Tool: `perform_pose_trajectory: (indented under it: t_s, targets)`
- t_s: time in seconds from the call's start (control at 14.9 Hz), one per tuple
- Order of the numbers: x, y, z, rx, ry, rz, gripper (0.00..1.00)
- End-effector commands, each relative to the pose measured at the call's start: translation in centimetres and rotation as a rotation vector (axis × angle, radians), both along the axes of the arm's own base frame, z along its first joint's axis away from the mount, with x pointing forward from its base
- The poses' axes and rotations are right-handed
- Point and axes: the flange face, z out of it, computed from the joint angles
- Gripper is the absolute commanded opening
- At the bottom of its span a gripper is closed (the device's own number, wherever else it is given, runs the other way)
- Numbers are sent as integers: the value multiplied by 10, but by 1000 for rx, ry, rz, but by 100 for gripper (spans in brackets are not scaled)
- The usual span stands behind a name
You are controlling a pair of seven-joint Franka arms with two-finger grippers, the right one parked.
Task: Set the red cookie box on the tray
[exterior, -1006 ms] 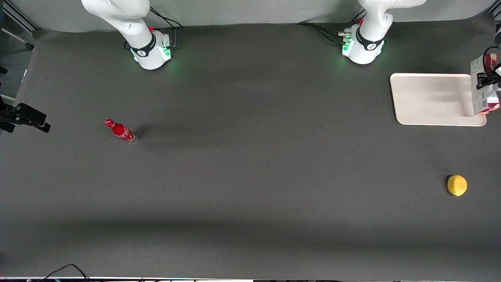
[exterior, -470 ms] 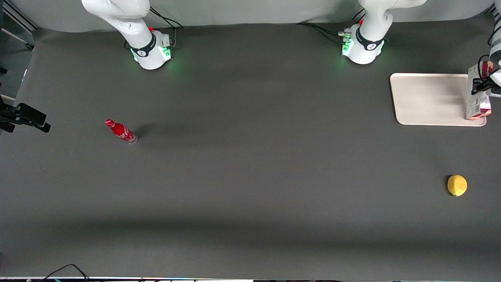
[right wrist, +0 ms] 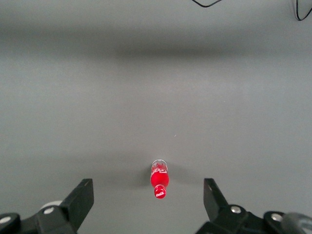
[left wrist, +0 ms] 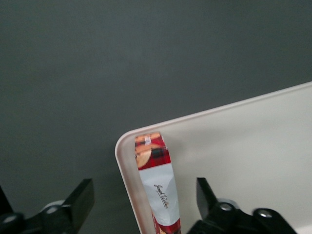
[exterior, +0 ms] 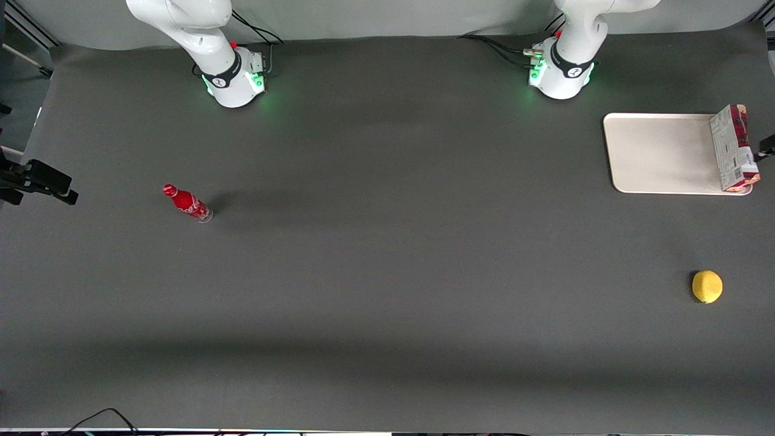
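Lemon lying lower right of front view, nearest camera. Bottle standing mid-left, toward parked arm's end. Box standing on edge on tray, along tray's right rim, upper right. Gripper hovering above box, fingers spread wide, touching nothing.

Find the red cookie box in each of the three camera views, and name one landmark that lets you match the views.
Front view: red cookie box stands on its long edge on the tray, at the working arm's end.
Left wrist view: box beneath the open gripper, along the tray rim.
Right wrist view: not in it.
Shared landmark: the tray's rounded corner.
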Motion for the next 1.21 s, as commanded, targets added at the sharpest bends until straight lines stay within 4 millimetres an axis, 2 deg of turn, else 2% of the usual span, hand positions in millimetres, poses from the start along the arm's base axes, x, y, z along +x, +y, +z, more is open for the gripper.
perform_pose_trajectory:
  t_s: [0.0, 0.13, 0.27, 0.4, 0.54, 0.6, 0.74, 0.8, 0.94, 1.14]
  targets:
    - [62, -17, 114, -35, 59, 82, 100]
    - [88, -48, 175, -39, 93, 138, 100]
    - [112, -99, 234, -33, 77, 130, 100]
    - [124, -163, 281, -27, 90, 163, 100]
    - [126, -253, 320, -1, 95, 180, 100]
    - [125, -296, 330, 8, 99, 192, 100]
    - [120, -360, 331, 19, 111, 198, 100]
    - [114, -385, 328, 28, 109, 205, 100]
    - [102, -415, 323, 39, 94, 197, 100]
    - [115, -421, 330, 59, 80, 168, 100]
